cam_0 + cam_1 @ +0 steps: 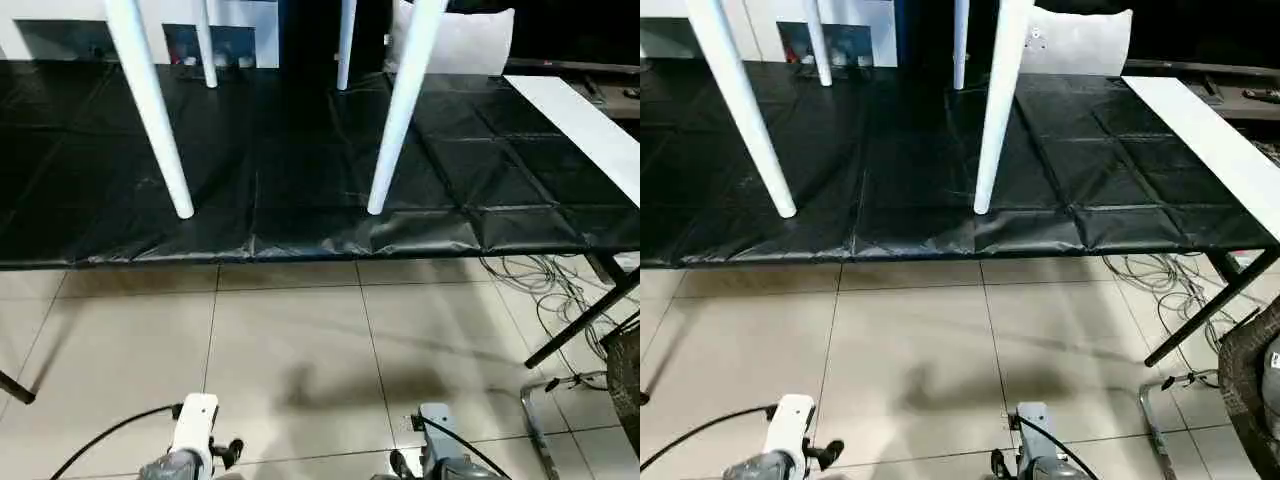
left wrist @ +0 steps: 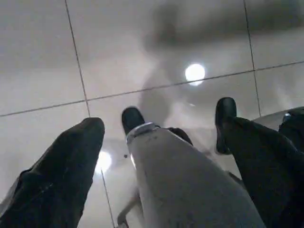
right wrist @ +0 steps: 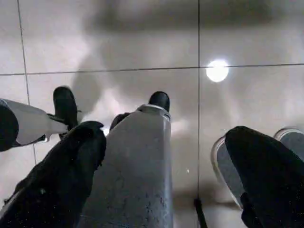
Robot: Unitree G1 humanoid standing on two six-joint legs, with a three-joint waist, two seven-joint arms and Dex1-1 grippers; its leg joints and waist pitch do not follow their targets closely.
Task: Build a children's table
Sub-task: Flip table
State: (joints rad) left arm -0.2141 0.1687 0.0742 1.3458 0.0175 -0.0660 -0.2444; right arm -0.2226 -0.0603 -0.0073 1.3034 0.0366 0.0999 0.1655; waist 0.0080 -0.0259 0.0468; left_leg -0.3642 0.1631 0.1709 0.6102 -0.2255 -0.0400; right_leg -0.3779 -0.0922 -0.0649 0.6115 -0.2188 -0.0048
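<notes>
The children's table stands upright on the black-covered work table [image 1: 300, 180]. Its two near white legs [image 1: 150, 100] [image 1: 405, 100] and two far legs [image 1: 205, 45] [image 1: 345, 45] rest on the black sheet, and its top is out of view above the picture. Both arms hang low over the tiled floor, well short of the work table: left wrist [image 1: 192, 435], right wrist [image 1: 435, 445]. My left gripper [image 2: 164, 126] and my right gripper [image 3: 165, 133] point at the floor. Both are open and hold nothing. The robot's own silver leg and black feet show between the fingers.
A long white board [image 1: 590, 120] lies along the work table's right side, and a white cushion-like thing [image 1: 460, 40] sits at the back. On the floor at right are loose cables [image 1: 540, 280], a slanted black table strut [image 1: 590, 320], and a metal frame [image 1: 540, 420]. A person's brown woven clothing shows at the right edge.
</notes>
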